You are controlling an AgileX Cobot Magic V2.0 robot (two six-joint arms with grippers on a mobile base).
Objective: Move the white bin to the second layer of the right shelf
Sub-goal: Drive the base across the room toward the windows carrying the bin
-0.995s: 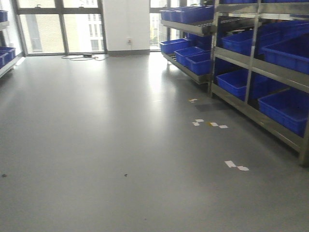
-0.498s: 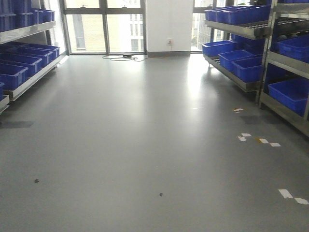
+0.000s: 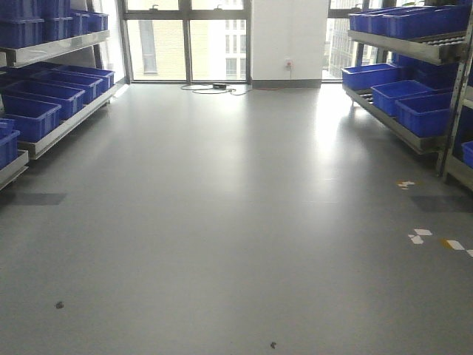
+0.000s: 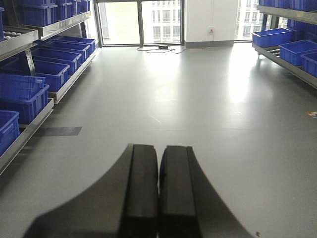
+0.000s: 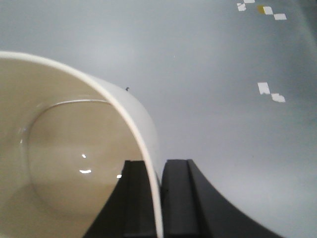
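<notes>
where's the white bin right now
Right wrist view, left side: the white bin is held by its rim in the right gripper, above the floor.

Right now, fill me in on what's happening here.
The right gripper is shut on the white bin, its fingers pinching the bin's wall at the rim, one inside and one outside. The left gripper is shut and empty. The robot faces open grey floor in an aisle between racks of blue crates, so the bin is not yet on any shelf.
</notes>
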